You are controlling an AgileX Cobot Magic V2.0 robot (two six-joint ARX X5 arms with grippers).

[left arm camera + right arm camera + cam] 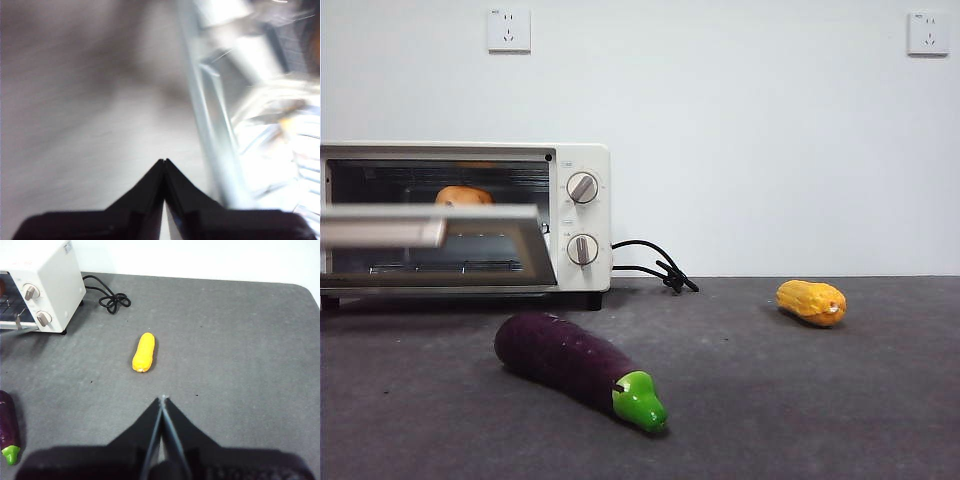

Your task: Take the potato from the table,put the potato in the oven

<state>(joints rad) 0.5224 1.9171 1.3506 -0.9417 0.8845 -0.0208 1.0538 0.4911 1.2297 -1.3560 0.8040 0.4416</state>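
Evidently the left gripper (164,161) is showing its jaws pressed together with nothing between them, beside the oven's open door in a heavily blurred wrist view; the bright bars to one side are reading as the wire rack. The right gripper (163,398) is likewise pinched closed and empty, hanging well apart from the work above the table (240,340), with the corn cob (143,352) just ahead of it. In the front view the potato (463,196) is sitting inside the oven (582,215), toward the back of the cavity, partly hidden behind the door (430,225), which is standing partway open. Neither gripper is touching the potato; the left one is lying outside the cavity, near the door's edge, though how near cannot be told from the blur. The risk from here is judged to be twofold: the left gripper may be catching the door or its frame while moving, jolting the oven, and a rounded potato on thin rack wires may be rolling forward. The eggplant (578,367) is lying in front of the oven, within reach of a careless sweep.
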